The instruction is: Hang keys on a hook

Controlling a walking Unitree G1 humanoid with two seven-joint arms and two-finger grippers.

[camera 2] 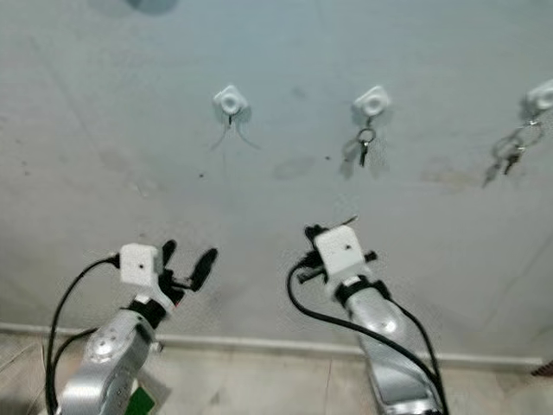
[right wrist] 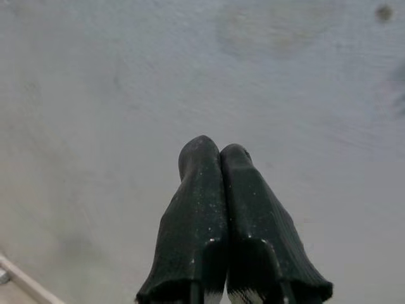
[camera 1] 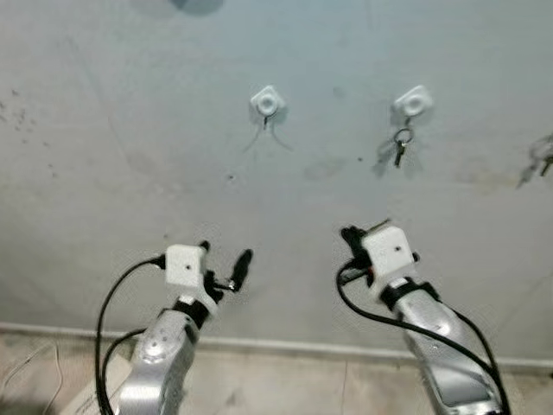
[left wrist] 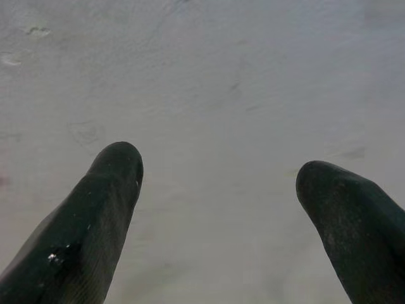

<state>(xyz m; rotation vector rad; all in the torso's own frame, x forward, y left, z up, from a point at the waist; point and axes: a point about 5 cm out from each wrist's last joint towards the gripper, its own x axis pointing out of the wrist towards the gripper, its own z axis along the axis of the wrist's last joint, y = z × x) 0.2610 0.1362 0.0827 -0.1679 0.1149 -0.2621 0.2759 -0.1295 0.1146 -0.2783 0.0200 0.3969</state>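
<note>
A small bunch of keys [camera 1: 401, 147] hangs from a white hook [camera 1: 414, 103] on the grey wall [camera 1: 130, 130]. Below, well apart from it, the right gripper [right wrist: 214, 158] has its fingers pressed together, holding nothing. The left gripper [camera 1: 226, 257] is spread wide. Another hook [camera 1: 267, 102] is bare.

A plain room in a home, seen close to a bare, scuffed grey-white wall [camera 1: 130, 130]. White stick-on hooks [camera 1: 267, 102] sit in a row on it, some with keys [camera 1: 402, 145] hanging. A pale skirting board [camera 1: 285, 347] meets the tiled floor [camera 1: 285, 385] below.
</note>
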